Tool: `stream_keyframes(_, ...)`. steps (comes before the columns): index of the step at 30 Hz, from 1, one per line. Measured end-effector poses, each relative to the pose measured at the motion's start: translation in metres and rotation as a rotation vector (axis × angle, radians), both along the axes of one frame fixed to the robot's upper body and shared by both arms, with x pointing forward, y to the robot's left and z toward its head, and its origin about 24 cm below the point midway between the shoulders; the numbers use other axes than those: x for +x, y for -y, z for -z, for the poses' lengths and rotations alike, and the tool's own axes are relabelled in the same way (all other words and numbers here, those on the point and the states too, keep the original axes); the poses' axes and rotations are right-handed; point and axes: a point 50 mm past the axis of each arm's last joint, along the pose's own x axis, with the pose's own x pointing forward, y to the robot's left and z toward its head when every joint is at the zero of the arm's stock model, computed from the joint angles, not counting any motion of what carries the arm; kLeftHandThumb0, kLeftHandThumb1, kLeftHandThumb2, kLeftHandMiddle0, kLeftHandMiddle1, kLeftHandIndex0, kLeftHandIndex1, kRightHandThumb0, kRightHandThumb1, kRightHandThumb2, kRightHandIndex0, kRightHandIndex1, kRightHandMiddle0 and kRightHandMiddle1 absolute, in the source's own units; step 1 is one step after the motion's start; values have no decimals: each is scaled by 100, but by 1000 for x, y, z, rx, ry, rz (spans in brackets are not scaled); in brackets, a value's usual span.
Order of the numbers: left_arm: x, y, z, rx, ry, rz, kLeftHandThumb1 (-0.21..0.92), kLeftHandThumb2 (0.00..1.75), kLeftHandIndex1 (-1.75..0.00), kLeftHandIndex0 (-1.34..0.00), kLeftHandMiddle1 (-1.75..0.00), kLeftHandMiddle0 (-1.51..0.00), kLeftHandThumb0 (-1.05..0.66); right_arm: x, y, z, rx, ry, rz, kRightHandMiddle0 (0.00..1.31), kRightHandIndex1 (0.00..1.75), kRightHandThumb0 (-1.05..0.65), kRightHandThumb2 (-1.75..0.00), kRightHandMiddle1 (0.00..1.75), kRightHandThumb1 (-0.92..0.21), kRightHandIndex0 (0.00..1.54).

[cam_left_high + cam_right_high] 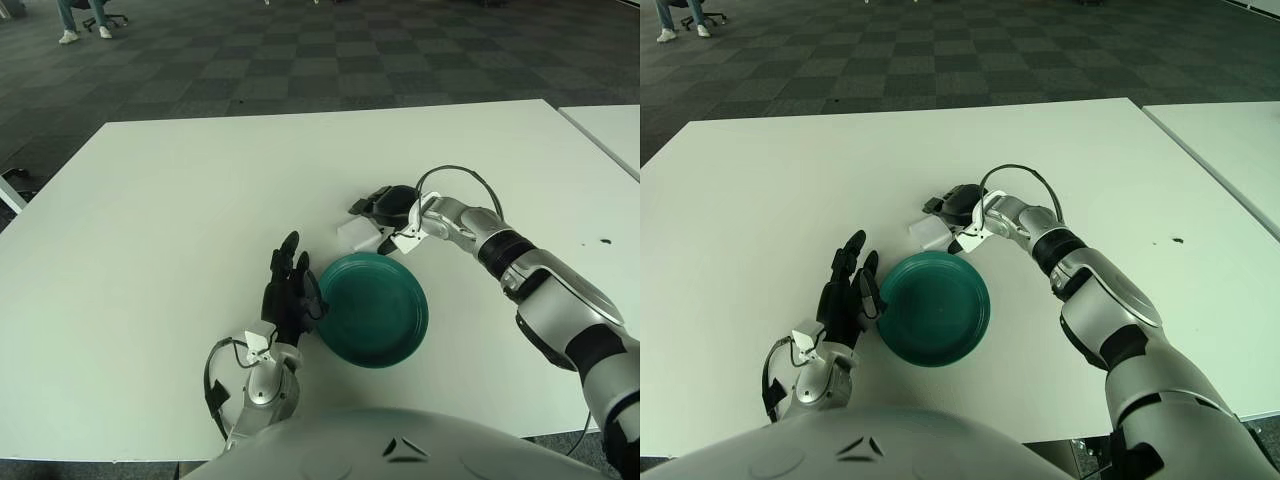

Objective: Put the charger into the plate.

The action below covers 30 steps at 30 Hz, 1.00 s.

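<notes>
A white charger (354, 233) lies on the white surface (150, 220) just right of the frame's centre, close above the upper-left rim of a dark green plate (372, 308) and outside it. The right hand (388, 210) sits over the charger's right side, its dark fingers (368, 204) around it; whether they grip it cannot be told. The left hand (291, 291) stands at the plate's left edge, fingers straight and slightly apart, holding nothing.
</notes>
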Motion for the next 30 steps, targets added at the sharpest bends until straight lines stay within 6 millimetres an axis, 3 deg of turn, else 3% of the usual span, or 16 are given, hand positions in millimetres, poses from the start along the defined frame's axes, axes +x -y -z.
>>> stream_keyframes(7,0,0,0,0,-3,1,92,108,-47,0,0,-26,-97,3,-8,9,20,17,24,0,0,-67,-50,41,-92,36)
stream_keyframes(12,-1,0,1,0,-4,0,92,107,-48,0,0,-26,-97,-1,-11,-1,-13,25,-25,0,0,-71,-49,35,-92,29)
stream_keyframes(17,-1,0,0,1,3,-1,92,107,-48,0,0,-25,-97,-10,-18,-9,-60,1,-80,0,0,-74,-49,34,-92,26)
stream_keyframes(30,0,1,0,11,7,0,92,107,-50,0,0,-25,-97,-9,-22,-18,-154,-47,-59,0,1,-75,-44,38,-92,27)
